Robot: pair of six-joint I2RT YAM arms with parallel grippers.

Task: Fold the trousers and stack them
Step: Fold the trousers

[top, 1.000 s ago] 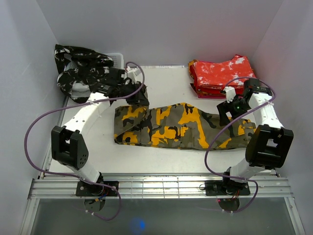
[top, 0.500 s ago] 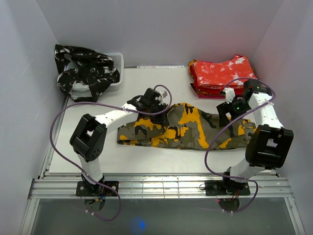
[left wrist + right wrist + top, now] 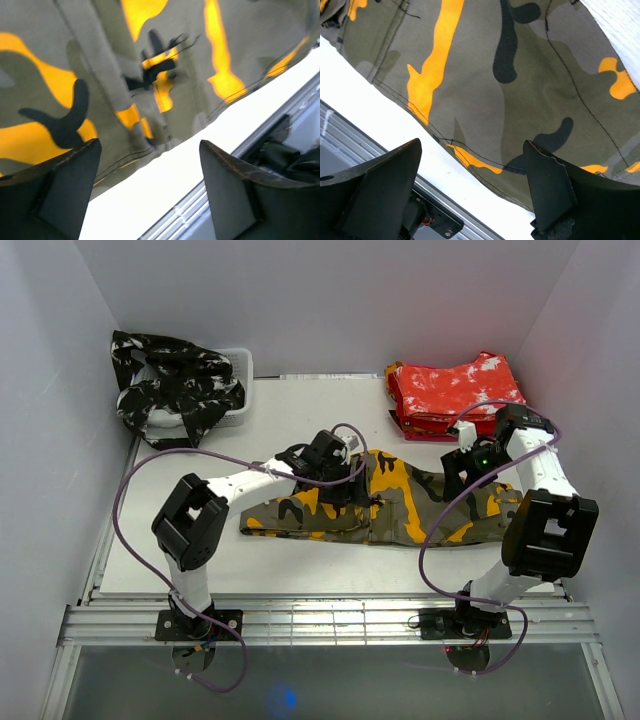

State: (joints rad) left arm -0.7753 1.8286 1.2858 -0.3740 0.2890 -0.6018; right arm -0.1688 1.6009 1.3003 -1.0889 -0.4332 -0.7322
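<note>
1. The olive trousers lie flat on the bench as one long band. It runs crosswise under both pairs of fingers, and one end reaches well out past the left pair.
2. The left fingers are released, spread wide with nothing between them. A cloth edge crosses the gap just ahead of their tips, with bare bench beside it.
3. The right fingers are also spread and empty. They hover over the other end of the band, whose stitched edge lies just ahead of their tips.
4. The step in hand looks like folding the band end over end. To do it well, each pair should come down astride an edge and pinch every layer, not just the top one. They should then lift low and lay the end over with the edges matched.
5. The bench's metal rail sits near the cloth edge in both wrist views, so descents should stay over fabric.
6. The folded red trousers lie beyond the right fingers, near the band but apart from it. The black-and-white trousers are heaped on a basket well beyond the left fingers. Bare bench lies out past the left fingers and beyond the band. The purple cable looping beside the left arm could snag.
</note>
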